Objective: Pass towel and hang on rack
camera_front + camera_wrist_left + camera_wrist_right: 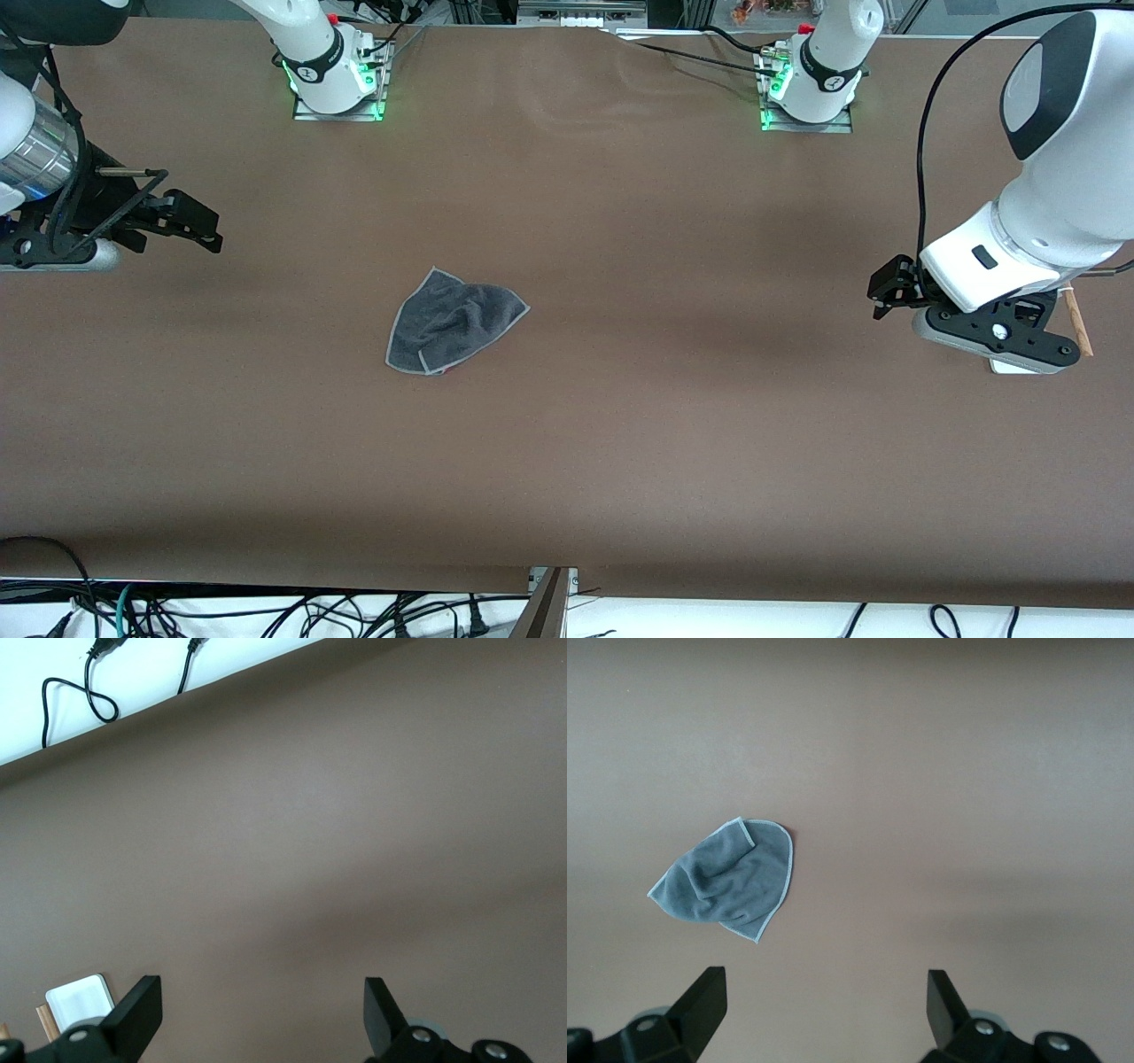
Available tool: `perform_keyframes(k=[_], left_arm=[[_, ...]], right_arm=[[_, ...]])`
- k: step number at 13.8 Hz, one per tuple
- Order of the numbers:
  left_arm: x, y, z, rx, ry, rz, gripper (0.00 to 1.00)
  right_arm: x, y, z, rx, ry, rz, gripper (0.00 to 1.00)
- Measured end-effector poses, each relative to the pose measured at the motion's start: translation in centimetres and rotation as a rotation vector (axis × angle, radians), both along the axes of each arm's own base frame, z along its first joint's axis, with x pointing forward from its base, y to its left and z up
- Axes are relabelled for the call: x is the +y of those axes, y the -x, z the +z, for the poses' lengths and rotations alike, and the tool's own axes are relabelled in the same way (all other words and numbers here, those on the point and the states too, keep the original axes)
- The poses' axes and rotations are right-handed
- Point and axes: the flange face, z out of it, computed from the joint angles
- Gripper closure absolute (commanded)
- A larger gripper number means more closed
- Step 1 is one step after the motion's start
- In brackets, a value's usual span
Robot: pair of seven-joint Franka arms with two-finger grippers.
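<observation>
Towel pickup pending; both grippers empty.
We hold the right gripper (824, 1014) and left gripper (261, 1019) fingers wide apart; the towel (454, 321) lies crumpled on the worktop (673, 425), well ahead of the right fingers, so a grasp may snag one layer.

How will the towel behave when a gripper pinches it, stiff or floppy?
Probably floppy: the towel lies crumpled with soft folds on the table, so it should drape from a pinch. Likely light, since it looks thin, with a fine stitched edge. A push would probably bunch it. The left gripper and right gripper are both open and clear of it.
</observation>
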Motion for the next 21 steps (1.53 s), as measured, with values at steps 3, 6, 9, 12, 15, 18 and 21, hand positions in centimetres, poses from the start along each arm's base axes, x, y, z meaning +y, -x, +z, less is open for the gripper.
perform_keyframes(k=[3, 6, 9, 12, 15, 18, 21], left_arm=[[0.0, 0.0, 0.0, 0.0, 0.0, 0.0, 0.0], [0.0, 0.0, 0.0, 0.0, 0.0, 0.0, 0.0], [0.2, 0.3, -0.3, 0.027, -0.006, 0.005, 0.0], [0.5, 1.2, -0.8, 0.047, -0.013, 0.01, 0.0], [1.9, 3.5, -1.7, 0.01, -0.009, 0.032, 0.0], [2.8, 5.5, -2.0, -0.004, -0.012, 0.043, 0.0], [3.1, 6.6, -2.6, -0.01, -0.015, 0.045, 0.0]], right_arm=[[0.0, 0.0, 0.0, 0.0, 0.0, 0.0, 0.0], [0.0, 0.0, 0.0, 0.001, 0.0, 0.0, 0.0], [0.0, 0.0, 0.0, 0.001, 0.0, 0.0, 0.0], [0.0, 0.0, -0.1, 0.001, 0.0, 0.0, 0.0], [0.0, 0.0, -0.1, 0.002, 0.0, 0.0, 0.0], [0.0, 0.0, -0.1, 0.003, 0.001, 0.0, 0.0], [0.0, 0.0, -0.3, 0.008, 0.002, 0.0, 0.0]])
